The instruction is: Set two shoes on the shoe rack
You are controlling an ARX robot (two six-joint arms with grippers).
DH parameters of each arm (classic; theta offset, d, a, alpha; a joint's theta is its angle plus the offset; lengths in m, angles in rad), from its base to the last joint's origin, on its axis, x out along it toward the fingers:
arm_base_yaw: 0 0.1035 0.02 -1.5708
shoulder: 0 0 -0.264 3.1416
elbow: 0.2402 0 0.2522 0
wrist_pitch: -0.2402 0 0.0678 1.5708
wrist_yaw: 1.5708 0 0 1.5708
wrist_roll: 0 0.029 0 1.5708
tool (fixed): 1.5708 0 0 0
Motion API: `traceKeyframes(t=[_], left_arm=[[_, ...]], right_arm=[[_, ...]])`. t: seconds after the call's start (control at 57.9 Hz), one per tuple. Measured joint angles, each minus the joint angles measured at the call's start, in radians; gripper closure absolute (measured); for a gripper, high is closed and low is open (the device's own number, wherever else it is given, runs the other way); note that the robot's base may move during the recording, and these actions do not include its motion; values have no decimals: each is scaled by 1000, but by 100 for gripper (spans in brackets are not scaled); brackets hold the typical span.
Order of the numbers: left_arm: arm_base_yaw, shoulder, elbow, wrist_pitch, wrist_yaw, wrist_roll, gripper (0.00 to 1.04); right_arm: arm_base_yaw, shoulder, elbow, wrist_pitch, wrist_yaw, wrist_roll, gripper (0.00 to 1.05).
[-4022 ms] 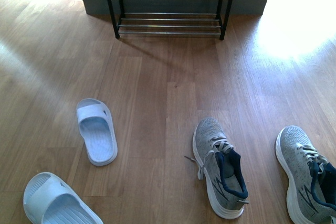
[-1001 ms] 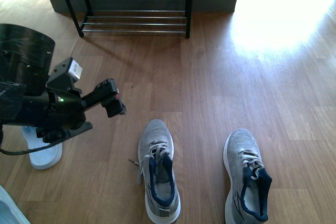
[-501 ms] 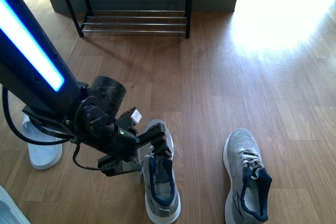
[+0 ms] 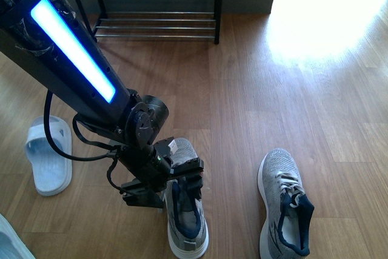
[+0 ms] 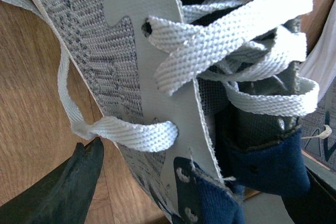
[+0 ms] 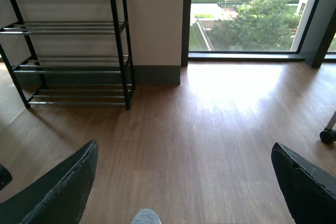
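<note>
Left gripper (image 4: 193, 177), fingers spread either side of the grey knit upper and flat woven laces of one shoe (image 4: 189, 235), hides its midfoot, while the second shoe (image 4: 284, 210), heel cropped, lies apart on the wood floor (image 4: 291, 89), the right gripper (image 6: 184, 150) gapes empty, and the black-framed, silver-barred shoe rack (image 4: 219, 4) is cut off above.

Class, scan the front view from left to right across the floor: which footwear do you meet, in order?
Pale slipper cut off at the bottom corner → pale blue slide slipper → first grey sneaker → second grey sneaker.
</note>
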Motion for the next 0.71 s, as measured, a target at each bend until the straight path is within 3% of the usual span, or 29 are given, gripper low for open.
traceKeyframes(t=[0.708], left_arm=[[-21,-23,-11,-89,-129,49,9]], right_arm=[[0,0,0,0,0,0,9]])
